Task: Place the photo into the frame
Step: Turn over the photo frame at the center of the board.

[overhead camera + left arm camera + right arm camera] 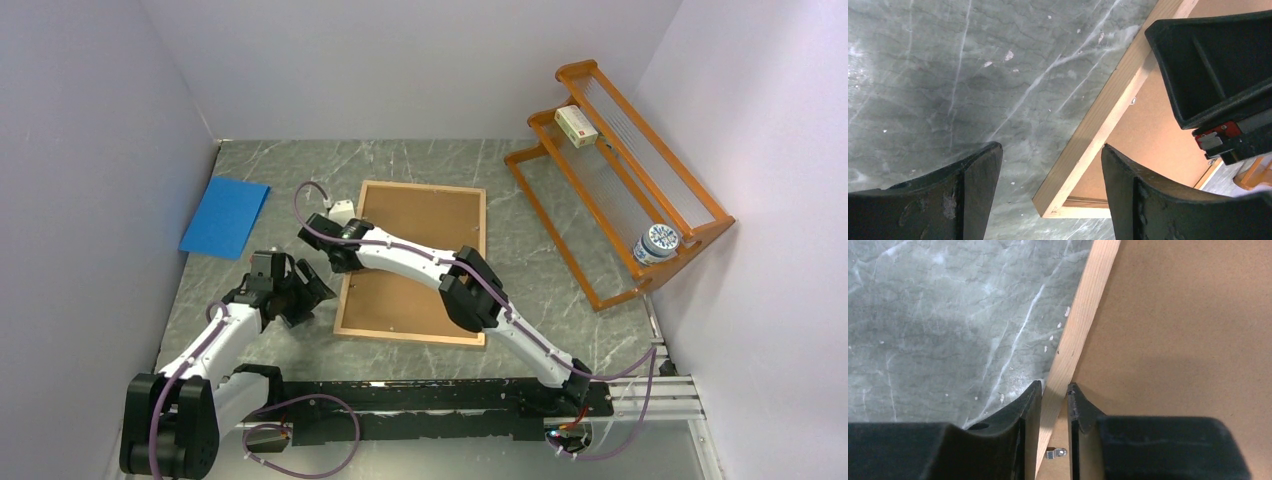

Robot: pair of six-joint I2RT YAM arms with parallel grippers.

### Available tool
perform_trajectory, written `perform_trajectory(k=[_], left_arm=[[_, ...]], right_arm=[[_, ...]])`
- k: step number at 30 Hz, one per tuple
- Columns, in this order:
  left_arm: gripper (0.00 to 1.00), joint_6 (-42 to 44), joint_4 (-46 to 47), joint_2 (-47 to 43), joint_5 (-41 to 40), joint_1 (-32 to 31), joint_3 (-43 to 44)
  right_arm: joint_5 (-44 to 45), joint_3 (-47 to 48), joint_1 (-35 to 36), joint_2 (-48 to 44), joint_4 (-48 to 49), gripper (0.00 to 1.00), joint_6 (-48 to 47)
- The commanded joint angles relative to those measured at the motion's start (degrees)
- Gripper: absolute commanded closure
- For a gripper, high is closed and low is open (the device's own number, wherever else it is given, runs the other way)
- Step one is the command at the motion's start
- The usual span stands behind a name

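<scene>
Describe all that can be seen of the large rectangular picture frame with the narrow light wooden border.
The frame lies flat on the grey marbled table, back side up. Its narrow border looks like light, bare wood. Inside it sits a brown hardboard backing panel, with a small metal tab beside the left rail. The right gripper is closed on that rail. The open left gripper hovers over the near left corner, apparently without touching it.

Light wooden frame [410,338], lying flat, apparently face-down

Smooth pale wood frame [1083,330], matt brn hardboard back [1188,340], marble-look table [948,315]
</scene>
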Motion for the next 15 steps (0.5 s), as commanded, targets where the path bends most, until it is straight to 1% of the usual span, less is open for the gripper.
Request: perform_trajectory(k=[1, 4, 5, 7, 15], left_arm=[[0.22, -0.3, 2.8, 0.4, 3.9, -0.2, -0.2], [0.22, 0.0, 5.8, 1.3, 7.5, -0.2, -1.1], [0.23, 0.1, 7.5, 1.6, 8.8, -0.2, -1.4], [0.23, -0.1, 9.7, 2.4, 11.5, -0.2, -2.2], [0.24, 0.4, 17.1, 5.8, 20.8, -0.2, -3.6]], right_arm=[[-0.5, -0.6, 0.2, -2.4, -3.5, 0.81, 0.6], [-1.6, -2.6, 0.1, -5.2, -1.9, 0.9, 1.3], [-2.1, -2.8, 0.1, -6.0, -1.6, 0.95, 1.5], [-3.1, -3.1, 0.1, -7.4, -1.1, 1.0, 2.1], [-5.8, -8.1, -0.2, -14.5, 3.0, 1.0, 4.5]])
